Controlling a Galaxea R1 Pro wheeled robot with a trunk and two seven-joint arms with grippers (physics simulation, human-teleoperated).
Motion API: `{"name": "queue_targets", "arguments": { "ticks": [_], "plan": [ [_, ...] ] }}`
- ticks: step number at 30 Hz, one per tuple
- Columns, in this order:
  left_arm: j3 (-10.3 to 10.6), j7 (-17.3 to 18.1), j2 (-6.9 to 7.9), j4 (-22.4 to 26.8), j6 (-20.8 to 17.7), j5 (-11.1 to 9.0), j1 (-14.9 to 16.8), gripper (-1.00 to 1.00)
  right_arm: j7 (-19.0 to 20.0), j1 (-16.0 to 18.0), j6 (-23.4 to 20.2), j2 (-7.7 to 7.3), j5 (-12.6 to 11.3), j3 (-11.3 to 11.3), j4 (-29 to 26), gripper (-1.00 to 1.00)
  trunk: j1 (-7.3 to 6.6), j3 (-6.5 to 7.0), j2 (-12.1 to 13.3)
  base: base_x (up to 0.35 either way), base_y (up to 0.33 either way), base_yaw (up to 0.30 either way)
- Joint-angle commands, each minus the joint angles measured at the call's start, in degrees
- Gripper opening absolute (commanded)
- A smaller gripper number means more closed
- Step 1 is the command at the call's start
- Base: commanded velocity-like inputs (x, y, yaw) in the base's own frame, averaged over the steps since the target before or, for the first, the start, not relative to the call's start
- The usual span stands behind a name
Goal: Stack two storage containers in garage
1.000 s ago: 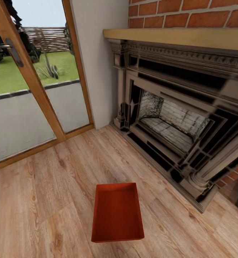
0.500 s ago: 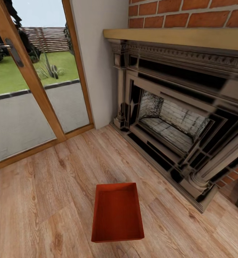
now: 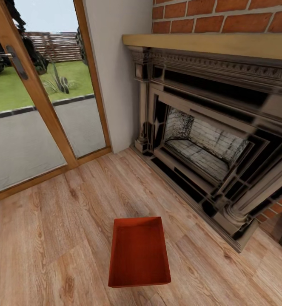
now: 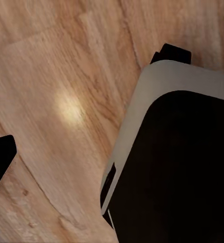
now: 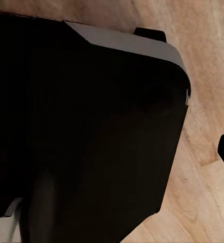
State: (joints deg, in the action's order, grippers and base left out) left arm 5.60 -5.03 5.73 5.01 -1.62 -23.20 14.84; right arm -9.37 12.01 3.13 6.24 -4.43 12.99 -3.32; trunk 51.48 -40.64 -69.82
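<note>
One orange-red storage container (image 3: 139, 251) resting on the light wood-plank floor (image 3: 51, 238) of the living room, just out from the dark fireplace surround (image 3: 209, 140), open side up. Best approached squarely along its long axis, both arms lowered to opposite thin walls and closed evenly so it lifts level. Both grippers open and empty; wrist views mostly dark robot body (image 4: 173, 167) over planks.

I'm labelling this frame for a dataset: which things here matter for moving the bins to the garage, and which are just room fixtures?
Part of the job:
- storage container, orange-red, empty, on the wood-plank floor

Just there:
- fireplace with wooden mantel
- glass door to the yard
</note>
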Motion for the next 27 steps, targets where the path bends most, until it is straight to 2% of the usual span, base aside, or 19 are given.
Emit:
{"name": "queue_targets", "arguments": {
  "ticks": [1, 2, 3, 4, 7, 8, 9, 14, 15, 17, 18, 19, 22, 27],
  "plan": [
    [0.48, -0.29, 0.03, 0.44, -0.51, -0.45, 0.33, 1.00, -0.50, 0.36, -0.13, 0.18, -0.80, 0.41, -0.27, 1.00, 0.00, -0.04, -0.02, 0.000, 0.000, 0.000],
    [0.49, -0.54, 0.01, 0.76, -0.83, -0.36, 0.66, 1.00, -0.83, 0.69, -0.45, 0.26, -1.11, 0.40, -0.59, 1.00, 0.00, -0.04, -0.02, 0.000, 0.000, 0.000],
    [0.52, -0.99, -0.10, 18.87, -15.41, -0.30, 5.32, 1.00, -2.13, 14.10, -16.06, 0.39, -2.06, 0.39, -18.39, 1.00, 0.00, -0.04, -0.02, 0.000, 0.000, 0.000],
    [0.52, -3.27, -1.26, 19.18, -17.25, -0.52, 9.57, 1.00, -6.59, 16.75, -16.00, 2.06, -2.01, 0.38, -18.39, 1.00, 0.00, -0.04, -0.02, 0.000, 0.000, 0.000],
    [0.60, -4.40, -4.94, 20.42, -17.80, -0.27, 12.26, 1.00, -9.94, 17.51, -14.91, 3.04, -1.87, 0.37, -18.39, 1.00, 0.00, -0.04, -0.02, 0.000, 0.000, 0.000],
    [0.63, -4.68, -7.55, 21.43, -17.90, 0.29, 14.19, 1.00, -10.83, 17.70, -12.73, 3.22, -1.92, 0.37, -18.40, 1.00, 0.00, -0.04, -0.02, 0.000, 0.000, 0.000],
    [0.63, -4.73, -8.05, 21.55, -17.77, 0.50, 15.04, 1.00, -10.96, 17.73, -11.22, 3.21, -2.06, 0.37, -18.40, 1.00, 0.00, -0.04, -0.02, 0.000, 0.000, 0.000],
    [0.79, -4.80, -8.30, 21.21, -17.35, 0.97, 17.19, 1.00, -11.11, 17.78, -6.32, 3.18, -2.21, 0.37, -18.07, 1.00, 0.00, -0.04, -0.02, 0.000, 0.000, 0.000],
    [0.86, -4.81, -8.22, 20.57, -17.22, 2.67, 17.48, 1.00, -10.86, 17.78, -5.75, 3.08, -2.06, 0.39, -17.67, 1.00, 0.00, -0.04, -0.02, 0.000, 0.000, 0.000],
    [0.88, -4.81, -8.22, 20.12, -17.10, 4.71, 17.57, 1.00, -10.63, 17.77, -5.39, 2.94, -1.80, 0.55, -17.43, 1.00, 0.00, -0.04, -0.02, 0.000, 0.000, 0.000],
    [0.89, -4.83, -8.21, 19.74, -16.72, 6.59, 17.62, 1.00, -10.50, 17.73, -5.14, 2.88, -1.61, 0.72, -17.34, 1.00, 0.00, -0.04, -0.02, 0.000, 0.000, 0.000],
    [0.84, -4.87, -8.17, 18.84, -14.58, 8.30, 17.65, 1.00, -10.48, 17.71, -4.87, 2.89, -1.42, 0.83, -17.28, 1.00, 0.00, -0.04, -0.02, 0.000, 0.000, 0.000],
    [0.72, -4.90, -8.05, 16.90, -10.03, 9.24, 17.67, 1.00, -10.33, 17.70, -4.69, 3.08, -1.51, 0.72, -17.25, 1.00, 0.00, -0.04, -0.02, 0.000, 0.000, 0.000],
    [0.65, -4.90, -8.13, 16.01, -8.81, 9.53, 17.67, 1.00, -10.37, 17.70, -5.33, 3.27, -1.72, 0.64, -17.15, 1.00, 0.00, -0.04, -0.02, 0.000, 0.000, 0.000]
  ]
}}
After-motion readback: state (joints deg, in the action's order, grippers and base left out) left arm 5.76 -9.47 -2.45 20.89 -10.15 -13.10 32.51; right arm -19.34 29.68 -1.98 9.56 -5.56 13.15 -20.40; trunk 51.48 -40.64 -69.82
